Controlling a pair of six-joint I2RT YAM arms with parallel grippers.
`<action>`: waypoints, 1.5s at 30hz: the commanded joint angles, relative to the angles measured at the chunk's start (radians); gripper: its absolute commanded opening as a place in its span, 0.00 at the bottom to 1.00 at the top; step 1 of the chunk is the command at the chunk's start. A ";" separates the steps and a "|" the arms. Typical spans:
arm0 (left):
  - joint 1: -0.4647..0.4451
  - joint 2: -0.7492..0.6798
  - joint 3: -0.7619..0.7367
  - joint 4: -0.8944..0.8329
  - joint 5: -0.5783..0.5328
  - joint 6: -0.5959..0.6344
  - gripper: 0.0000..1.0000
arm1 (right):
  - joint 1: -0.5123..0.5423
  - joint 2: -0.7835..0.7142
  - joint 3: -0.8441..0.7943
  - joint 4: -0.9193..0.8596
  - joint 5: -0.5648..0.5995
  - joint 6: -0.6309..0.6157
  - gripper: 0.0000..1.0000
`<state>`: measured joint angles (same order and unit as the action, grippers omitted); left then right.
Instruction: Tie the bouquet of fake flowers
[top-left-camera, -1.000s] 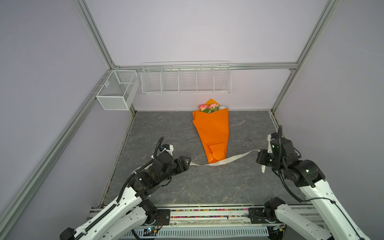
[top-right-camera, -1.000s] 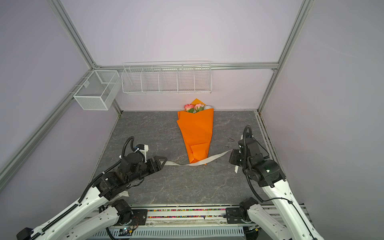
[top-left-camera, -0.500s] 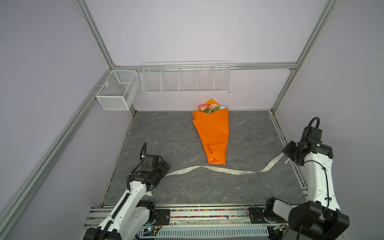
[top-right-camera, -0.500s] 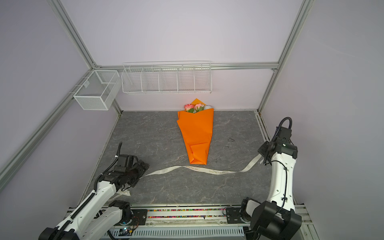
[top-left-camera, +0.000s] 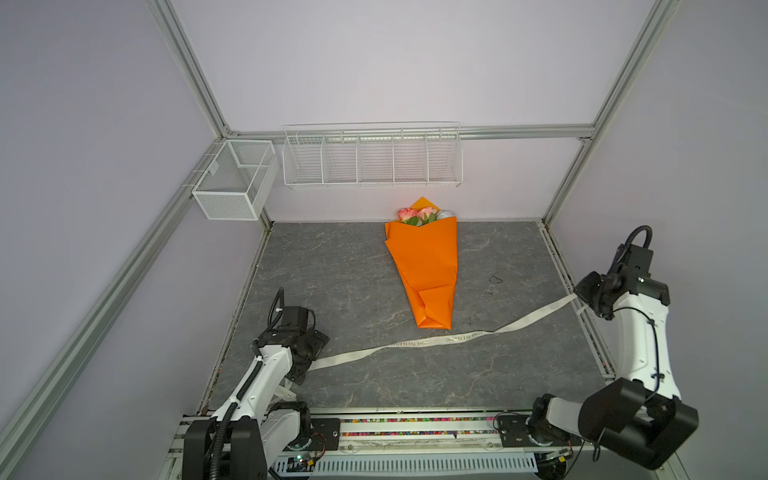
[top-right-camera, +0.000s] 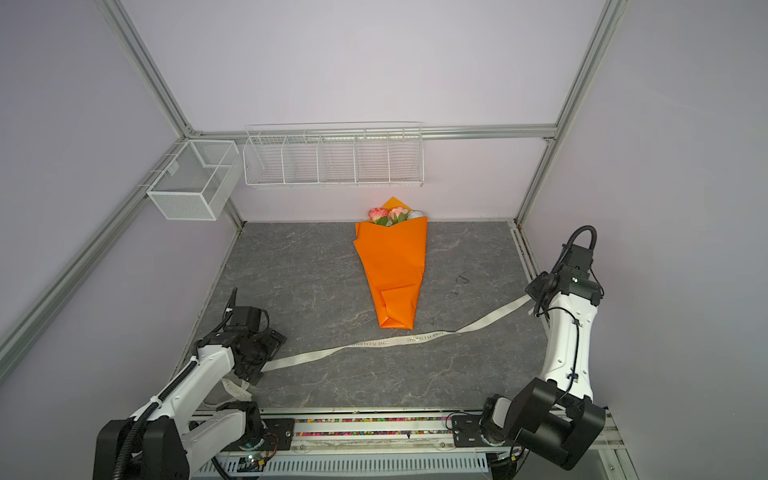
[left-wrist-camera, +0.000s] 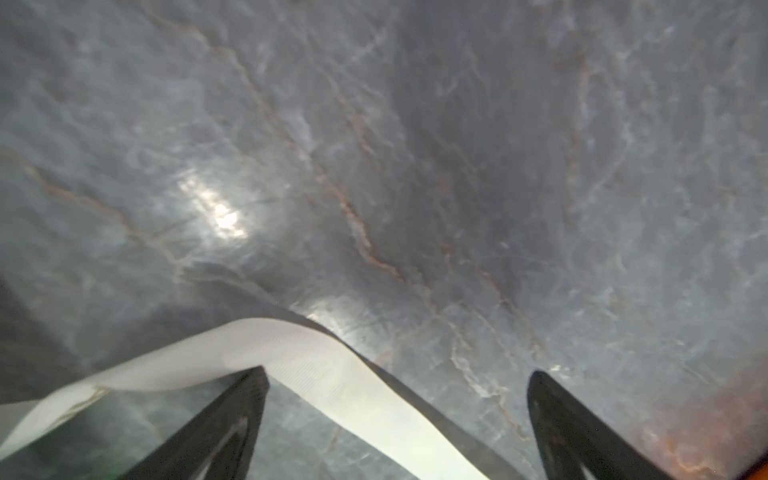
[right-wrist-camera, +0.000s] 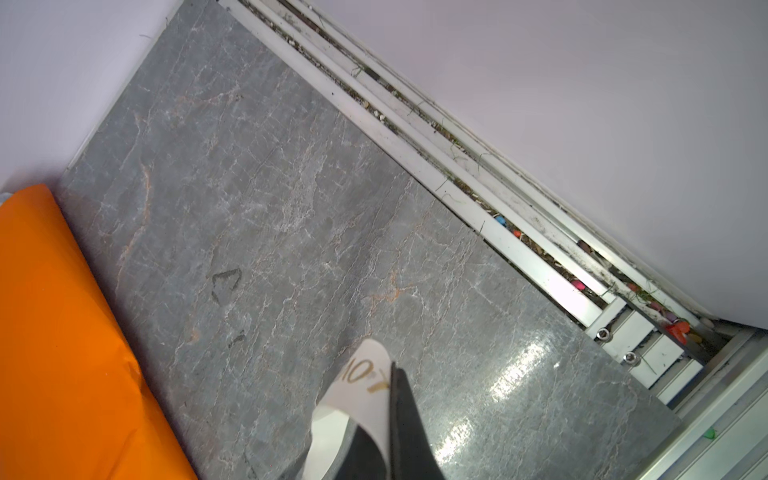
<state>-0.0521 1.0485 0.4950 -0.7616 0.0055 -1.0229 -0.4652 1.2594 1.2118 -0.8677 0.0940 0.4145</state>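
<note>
At the back of the grey marbled tabletop (top-left-camera: 332, 270), close to the rear wall, we see one bouquet (top-left-camera: 424, 266). It is a single long cone of orange paper lying flat, wide mouth toward the wall and narrow folded end toward the near edge. At its mouth the fake flowers (top-left-camera: 419, 215) show three blooms, two pink and one white, with some green leaf between them.

One cream ribbon (top-left-camera: 436, 341) with printed lettering lies stretched across the tabletop, just in front of the bouquet's narrow end. It is not wrapped round the paper, and we cannot tell whether it touches the tip.

We count two arms, the left arm (top-left-camera: 266, 376) and the right arm (top-left-camera: 640, 345), each with one hand. The right hand (right-wrist-camera: 391, 376), at the right edge of the tabletop, is clamped tight on one end of the ribbon. A short printed tip sticks out past its pinched fingers (right-wrist-camera: 402, 419).

The left hand (left-wrist-camera: 397, 372), at the near left, has its two fingers spread wide. The ribbon runs loose across the gap and over one finger, gripped by neither. A short tail of it shows beside the left arm in both top views.

Two white wire holders hang on the walls. One wire rack (top-left-camera: 372, 160) on the rear wall has five compartments. One mesh basket (top-left-camera: 232, 187) at the rear left corner has two.
</note>
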 joint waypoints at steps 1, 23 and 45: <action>0.006 -0.015 0.029 -0.048 -0.086 0.031 0.93 | -0.007 0.012 0.012 0.022 0.034 -0.008 0.06; -0.038 0.609 0.478 0.343 0.224 0.316 0.81 | -0.020 0.003 0.000 0.025 0.076 -0.026 0.06; 0.083 0.341 0.472 -0.033 -0.067 0.370 0.74 | 0.031 0.019 0.012 0.034 -0.003 -0.081 0.07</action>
<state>0.0257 1.3716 0.9771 -0.7956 -0.0193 -0.6518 -0.4431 1.2686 1.2118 -0.8467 0.1116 0.3573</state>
